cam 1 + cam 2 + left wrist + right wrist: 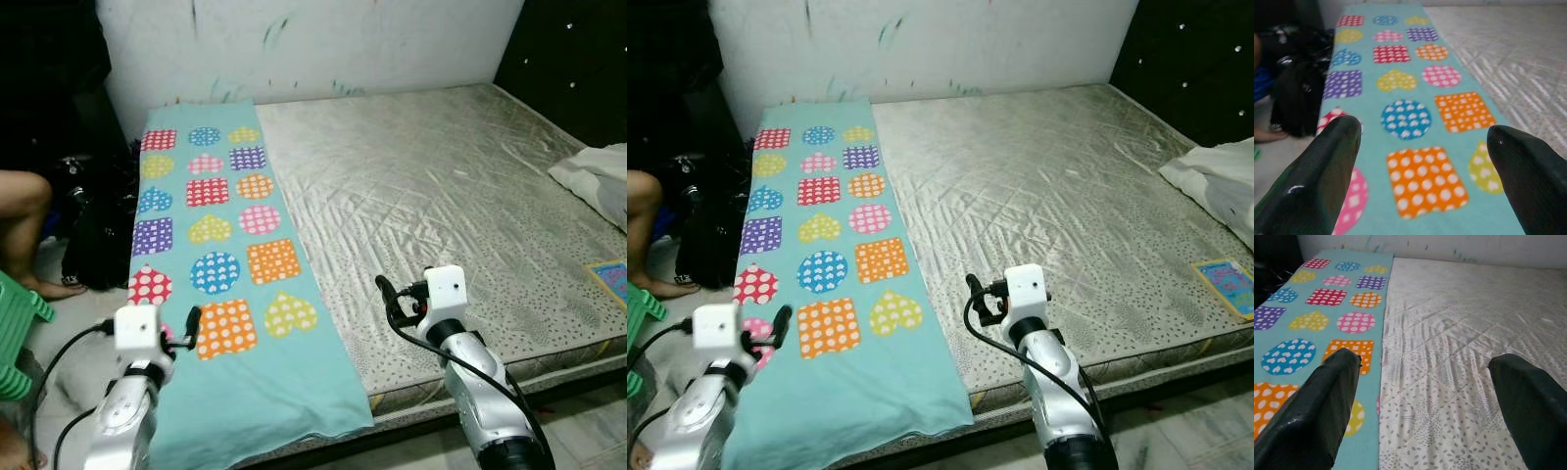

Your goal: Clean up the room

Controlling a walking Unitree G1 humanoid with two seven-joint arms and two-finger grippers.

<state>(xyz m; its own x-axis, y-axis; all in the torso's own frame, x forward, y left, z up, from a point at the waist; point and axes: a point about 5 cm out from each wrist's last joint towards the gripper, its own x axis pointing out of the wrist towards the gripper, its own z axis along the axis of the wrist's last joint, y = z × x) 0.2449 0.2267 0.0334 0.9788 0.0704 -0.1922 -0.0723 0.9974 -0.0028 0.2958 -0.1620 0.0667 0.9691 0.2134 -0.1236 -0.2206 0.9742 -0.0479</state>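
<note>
We are seeing a turquoise blanket (235,294), patterned with polka-dotted hearts, circles and squares, lying flat in a long strip along the left side of the grey quilted mattress (441,186), its near end hanging over the mattress edge.

The wide middle of the mattress (441,196) lies bare, so a hand can pass freely there. On its left side the patterned cloth (220,255) lies flat. A white pillow (600,178) and a small book (609,279) stand near the right edge. Black bags (93,230) and a person's leg (20,211) crowd the floor at the left.
</note>
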